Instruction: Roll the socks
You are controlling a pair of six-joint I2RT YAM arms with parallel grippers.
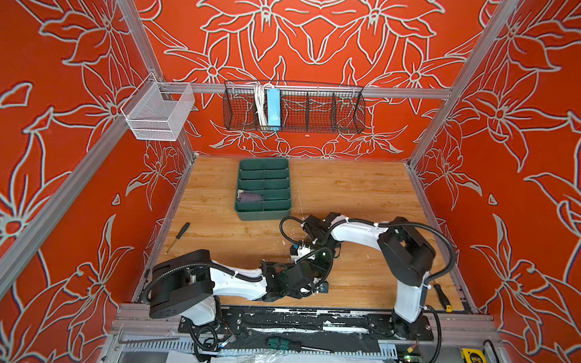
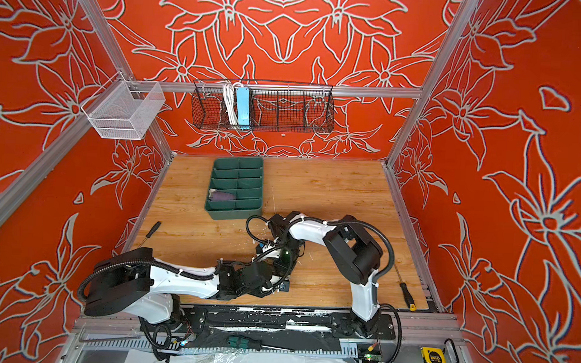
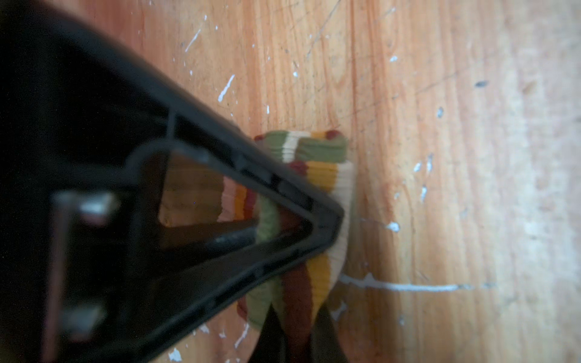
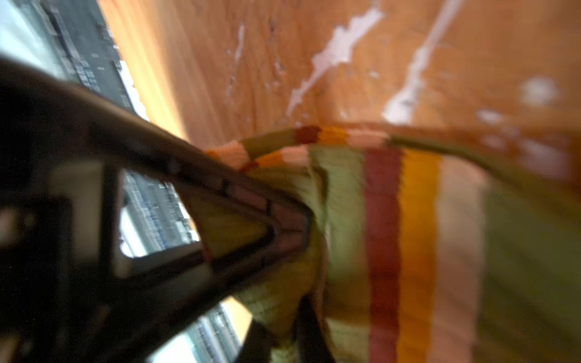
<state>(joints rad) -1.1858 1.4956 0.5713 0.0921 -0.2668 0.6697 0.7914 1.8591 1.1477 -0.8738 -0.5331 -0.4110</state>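
Note:
The olive green sock, with mustard, brown and cream stripes, lies bunched on the wooden table. My left gripper is shut on one end of it, the striped knit pinched between its dark fingers. My right gripper holds green fabric of the same sock between its fingers, which stand close together. A black triangular finger lies across the sock. In both top views the two arms meet at the front middle and hide this sock. The purple sock lies in a tray compartment.
A green divided tray stands at the back middle. One screwdriver lies at the left edge and another at the front right. A black wire basket and a white mesh basket hang on the rails.

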